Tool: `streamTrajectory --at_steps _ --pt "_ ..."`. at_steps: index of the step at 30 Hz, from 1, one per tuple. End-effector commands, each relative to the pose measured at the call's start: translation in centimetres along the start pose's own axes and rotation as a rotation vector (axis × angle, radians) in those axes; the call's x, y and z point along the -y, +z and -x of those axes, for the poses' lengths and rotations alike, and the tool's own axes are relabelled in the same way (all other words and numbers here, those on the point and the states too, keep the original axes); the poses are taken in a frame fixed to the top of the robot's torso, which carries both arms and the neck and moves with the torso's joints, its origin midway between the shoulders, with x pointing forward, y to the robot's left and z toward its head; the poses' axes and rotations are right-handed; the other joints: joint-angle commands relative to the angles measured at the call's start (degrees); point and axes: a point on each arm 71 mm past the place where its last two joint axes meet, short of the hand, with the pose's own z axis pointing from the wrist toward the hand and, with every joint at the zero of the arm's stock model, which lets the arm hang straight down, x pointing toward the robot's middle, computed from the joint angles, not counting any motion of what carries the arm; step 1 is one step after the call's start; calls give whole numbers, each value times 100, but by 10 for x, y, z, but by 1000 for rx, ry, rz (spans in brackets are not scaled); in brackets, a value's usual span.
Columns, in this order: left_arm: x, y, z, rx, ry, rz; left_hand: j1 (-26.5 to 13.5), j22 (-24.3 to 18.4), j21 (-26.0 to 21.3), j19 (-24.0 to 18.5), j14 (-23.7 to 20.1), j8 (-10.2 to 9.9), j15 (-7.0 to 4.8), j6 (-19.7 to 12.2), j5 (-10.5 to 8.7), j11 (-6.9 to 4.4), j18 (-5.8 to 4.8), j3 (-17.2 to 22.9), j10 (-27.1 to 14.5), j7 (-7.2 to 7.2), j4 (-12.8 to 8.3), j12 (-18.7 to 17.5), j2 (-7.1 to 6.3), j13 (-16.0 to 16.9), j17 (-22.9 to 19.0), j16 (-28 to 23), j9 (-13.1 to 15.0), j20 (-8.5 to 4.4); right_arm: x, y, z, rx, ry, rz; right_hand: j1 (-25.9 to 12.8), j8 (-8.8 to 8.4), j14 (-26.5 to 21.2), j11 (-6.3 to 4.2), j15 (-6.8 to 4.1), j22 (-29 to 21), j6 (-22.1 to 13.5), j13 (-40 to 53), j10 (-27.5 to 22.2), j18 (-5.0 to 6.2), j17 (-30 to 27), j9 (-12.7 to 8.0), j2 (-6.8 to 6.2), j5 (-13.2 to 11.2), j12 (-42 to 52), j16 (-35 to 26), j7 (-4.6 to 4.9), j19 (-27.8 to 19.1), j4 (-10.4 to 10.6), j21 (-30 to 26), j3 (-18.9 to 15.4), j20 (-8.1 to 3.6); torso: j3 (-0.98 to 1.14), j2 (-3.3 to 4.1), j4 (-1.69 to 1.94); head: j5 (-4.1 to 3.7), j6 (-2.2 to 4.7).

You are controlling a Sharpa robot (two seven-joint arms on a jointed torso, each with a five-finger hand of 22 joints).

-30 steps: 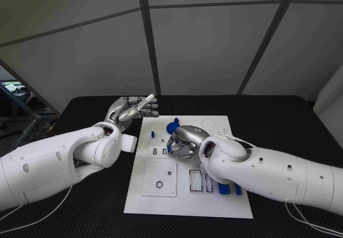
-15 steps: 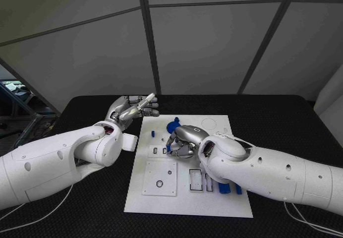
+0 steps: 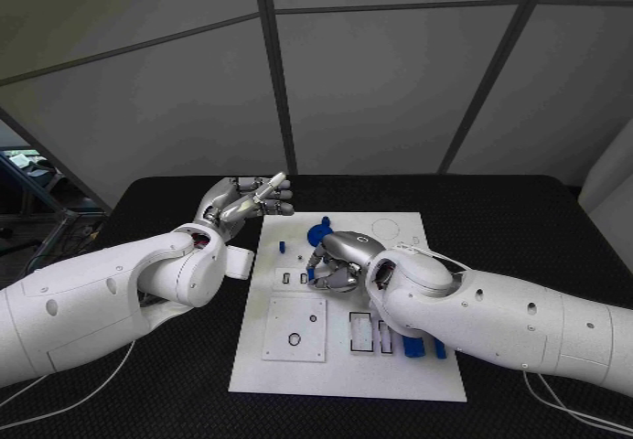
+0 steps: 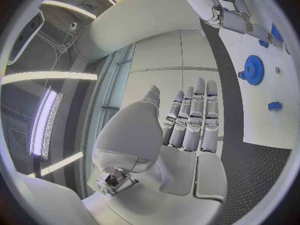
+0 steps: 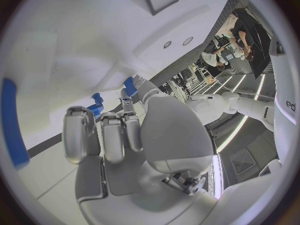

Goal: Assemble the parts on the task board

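Note:
The white task board (image 3: 346, 366) lies in the middle of the black table. My right hand (image 3: 337, 261) hangs over its middle with the fingers curled in. Its fingertips (image 5: 139, 91) pinch a small blue part (image 3: 311, 267) just above the small slots (image 3: 293, 277). A blue gear (image 3: 319, 233) stands on the board behind that hand, with a small blue peg (image 3: 283, 246) to its left. My left hand (image 3: 245, 201) is raised past the board's far left corner. Its fingers (image 4: 194, 117) are straight and hold nothing.
More blue parts (image 3: 420, 347) lie on the board's right side, partly under my right forearm. A raised white plate with holes (image 3: 295, 329) and two rectangular slots (image 3: 370, 333) take up the near half. The blue gear (image 4: 253, 69) also shows beyond my left hand.

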Motion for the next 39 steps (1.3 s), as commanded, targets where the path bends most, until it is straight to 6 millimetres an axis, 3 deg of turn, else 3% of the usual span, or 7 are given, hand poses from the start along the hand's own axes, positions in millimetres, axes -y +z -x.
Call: streamTrajectory --at_steps 1,12,25,28,32,36,39 --pt "1 1 -1 -14 0 -8 63 -14 -29 42 -5 -36 36 48 -2 -14 -63 -6 45 -1 -46 -38 10 -6 19 -36 -4 19 5 -1 -7 -54 -28 -24 -58 -45 603 51 60 384 -69 1127 365 -2 1505 -16 -42 -35 -41 12 11 -46 -7 -34 29 16 0 2 -3 10 -3" --pt "1 1 -1 -14 0 -7 63 -14 -30 42 -4 -37 36 49 -2 -15 -63 -7 47 -1 -46 -39 10 -6 20 -37 -4 19 4 -1 -7 -47 -27 -19 -236 -147 602 146 143 361 -355 1067 318 3 1498 -66 -228 -142 -115 9 116 -65 54 -54 -50 90 0 1 -3 10 4" --pt "1 1 -1 -13 0 -4 63 -14 -30 42 -4 -37 36 49 -2 -15 -63 -7 47 -1 -46 -39 10 -6 20 -37 -4 19 3 0 -5 -27 -21 -18 -364 -134 591 221 213 317 -712 946 224 16 1456 -103 -326 -331 -258 -11 189 -101 177 -85 -156 165 -1 2 -3 23 6" --pt "1 1 -1 -13 0 -3 63 -14 -30 42 -4 -37 36 49 -2 -15 -63 -7 47 -1 -46 -39 10 -6 20 -37 -4 19 3 -1 -4 -14 -17 -17 -414 -124 587 233 226 301 -789 895 186 20 1438 -102 -378 -473 -315 -20 203 -113 253 -97 -220 180 -2 4 -3 13 3" --pt "0 1 -1 -13 0 -2 63 -17 -31 44 -1 -41 36 54 -1 -17 -62 -7 55 -5 -46 -44 16 -5 27 -44 -3 19 3 -1 -2 19 -5 -7 -478 -125 566 285 262 219 -1133 740 69 37 1356 -152 -526 -407 -489 -60 264 -178 413 -148 -467 210 -3 2 -3 12 8" --pt "0 1 0 -15 0 2 65 -21 -32 50 8 -40 28 77 -1 -32 -61 -8 92 -26 -48 -40 23 0 40 -52 0 17 0 -3 2 75 18 34 -233 -28 562 332 307 145 -1434 634 -16 54 1344 -148 -623 -393 -585 -67 319 -236 767 -201 -889 264 4 2 -1 20 6" --pt "-1 1 0 -21 -1 11 75 -15 1 120 110 -52 -7 116 -1 -60 -54 -13 156 -45 -57 -53 31 4 94 -26 0 -9 -3 -10 8 127 49 102 -34 32 561 343 321 111 -1513 612 -32 65 1341 -148 -615 -341 -593 -69 323 -261 910 -224 -964 268 1 -7 3 23 -7"
